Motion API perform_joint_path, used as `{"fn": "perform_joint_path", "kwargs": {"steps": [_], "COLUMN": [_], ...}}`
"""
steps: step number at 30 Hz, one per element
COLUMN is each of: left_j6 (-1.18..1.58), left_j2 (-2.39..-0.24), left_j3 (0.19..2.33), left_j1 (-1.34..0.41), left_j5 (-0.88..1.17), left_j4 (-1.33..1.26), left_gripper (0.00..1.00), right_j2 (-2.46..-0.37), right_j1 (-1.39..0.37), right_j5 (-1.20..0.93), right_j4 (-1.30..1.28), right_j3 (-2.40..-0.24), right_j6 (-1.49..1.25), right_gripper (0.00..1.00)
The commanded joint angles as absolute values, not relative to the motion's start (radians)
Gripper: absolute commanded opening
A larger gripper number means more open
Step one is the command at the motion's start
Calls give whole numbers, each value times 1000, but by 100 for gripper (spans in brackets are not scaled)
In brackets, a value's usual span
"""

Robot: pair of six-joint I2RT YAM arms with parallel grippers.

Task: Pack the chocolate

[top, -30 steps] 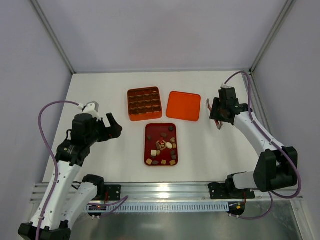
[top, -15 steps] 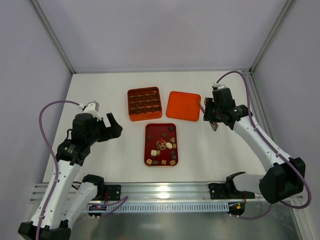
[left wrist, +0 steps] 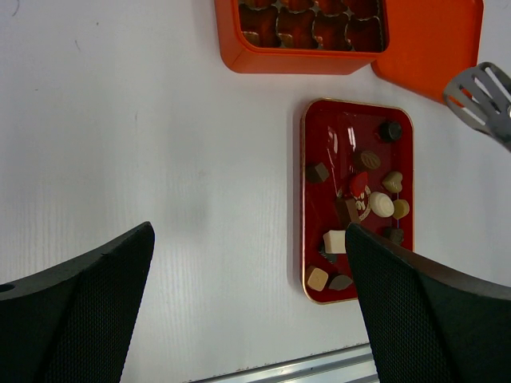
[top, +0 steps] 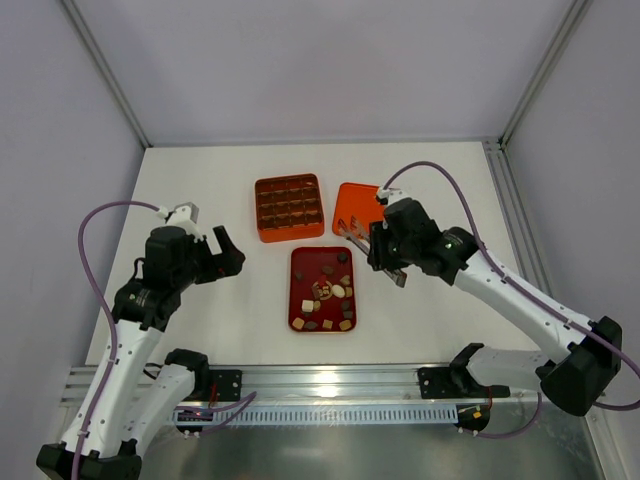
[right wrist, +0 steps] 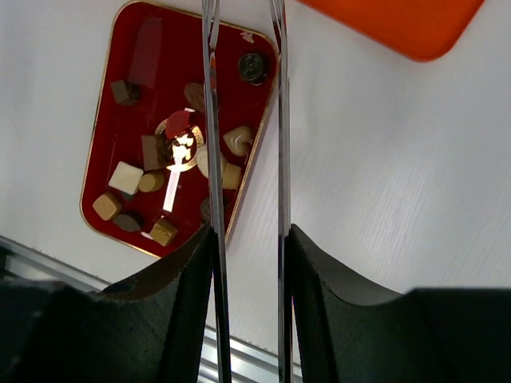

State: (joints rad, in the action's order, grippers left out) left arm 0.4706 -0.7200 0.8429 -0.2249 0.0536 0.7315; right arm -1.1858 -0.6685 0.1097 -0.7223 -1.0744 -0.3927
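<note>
While the left hand [top: 226, 256] hangs over the white counter [top: 200, 330] with its black fingers spread wide, the tiny dark brown, tan and cream chocolate pieces [top: 325, 292] lie loose in the dark red, flat rectangular tray [top: 296, 256] to its right. The right hand [top: 386, 256] clasps thin metal tongs [left wrist: 489, 112], blades apart, over the tray's right edge. Beyond stand the orange box with grid compartments [top: 288, 207] and, just beside it, the flat orange lid [top: 358, 205].
</note>
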Motion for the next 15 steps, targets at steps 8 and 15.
{"fn": "perform_joint_path", "kwargs": {"steps": [8, 15], "left_j6": [468, 468], "left_j2": [-723, -724], "left_j3": [842, 842], "left_j1": [-227, -229], "left_j5": [51, 52], "left_j4": [703, 703], "left_gripper": [100, 100], "right_j2": [-1252, -1308], "right_j1": [-853, -879], "right_j5": [149, 149], "right_j4": [-707, -692], "right_j3": [-1111, -1101], "right_j6": [-437, -425], "right_gripper": [41, 41]}}
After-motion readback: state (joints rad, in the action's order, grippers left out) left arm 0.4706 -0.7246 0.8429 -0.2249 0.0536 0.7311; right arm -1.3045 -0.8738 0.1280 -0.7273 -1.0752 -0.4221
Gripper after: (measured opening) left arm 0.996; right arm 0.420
